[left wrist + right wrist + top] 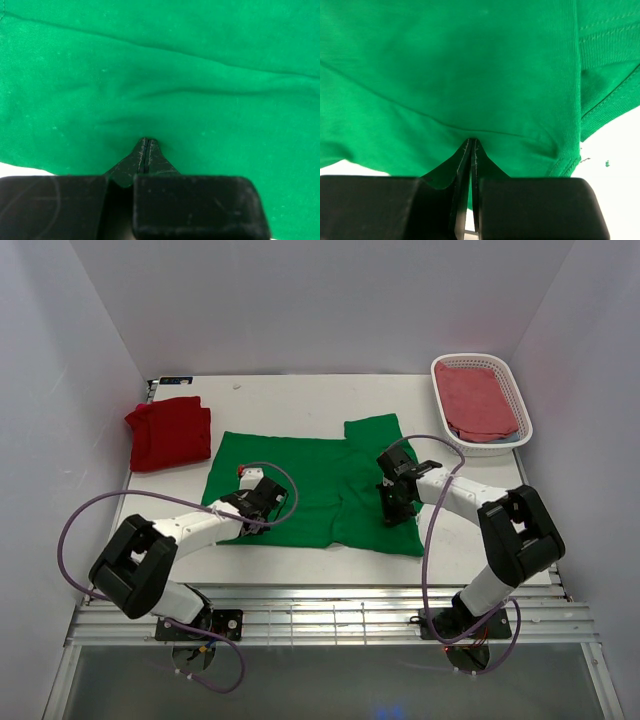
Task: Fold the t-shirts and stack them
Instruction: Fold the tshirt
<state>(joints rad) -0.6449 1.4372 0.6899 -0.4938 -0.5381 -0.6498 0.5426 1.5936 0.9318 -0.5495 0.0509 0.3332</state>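
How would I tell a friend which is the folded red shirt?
Start at the white table and look to its far left corner. The red shirt lies folded there, darker than the pinkish cloth in the white basket far right.

Bare counter [290,405] is lying open behind the green shirt [310,485], while the red shirt [168,433] and basket [516,385] are blocking the far corners and walls [300,300] are closing three sides.
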